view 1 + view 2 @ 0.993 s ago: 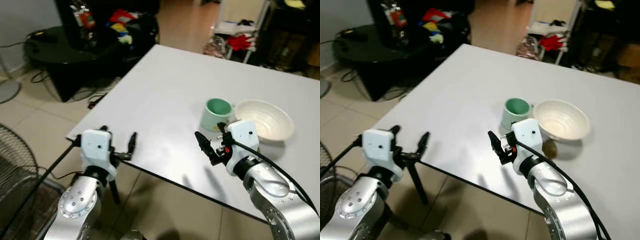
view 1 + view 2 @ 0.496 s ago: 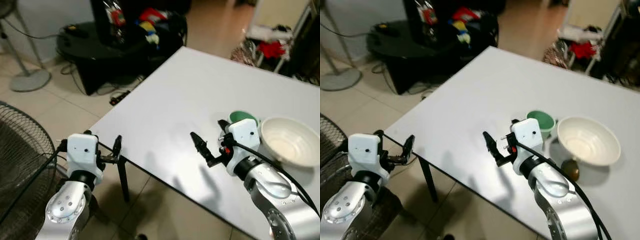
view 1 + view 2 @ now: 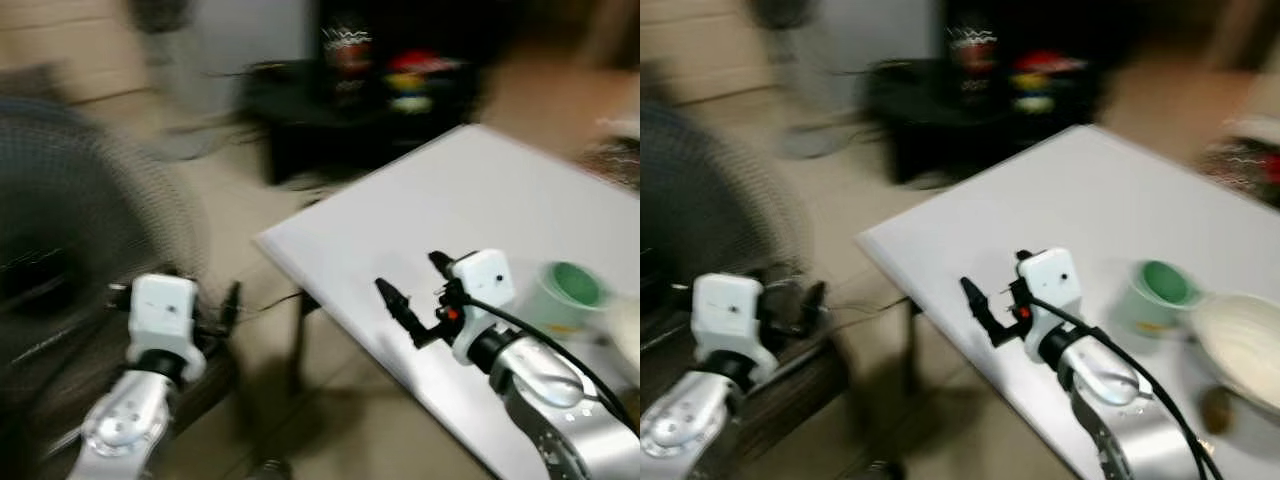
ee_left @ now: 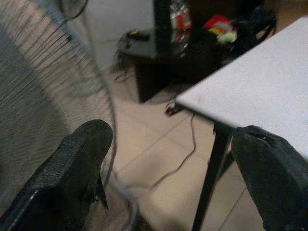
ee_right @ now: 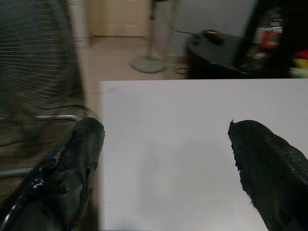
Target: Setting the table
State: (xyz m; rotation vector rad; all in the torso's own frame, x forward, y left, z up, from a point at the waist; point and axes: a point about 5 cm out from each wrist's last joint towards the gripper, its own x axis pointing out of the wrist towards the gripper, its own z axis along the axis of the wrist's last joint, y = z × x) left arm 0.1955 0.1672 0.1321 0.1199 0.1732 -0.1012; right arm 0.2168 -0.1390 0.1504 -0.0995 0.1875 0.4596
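Green cup (image 3: 566,297) sits beside right fingers (image 3: 396,300), spread apart, empty.

Upright green mug (image 3: 1161,292) just beside white bowl (image 3: 1242,340) on white table (image 3: 1090,200).

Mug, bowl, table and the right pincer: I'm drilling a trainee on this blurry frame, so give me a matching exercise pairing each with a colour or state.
Things:
1. mug
2. bowl
3. table
4. right pincer

Descriptions:
A. open, with nothing between its fingers
B. green inside
C. cream-white, at the mug's right
D. plain white top

Pairs: 1-B, 2-C, 3-D, 4-A
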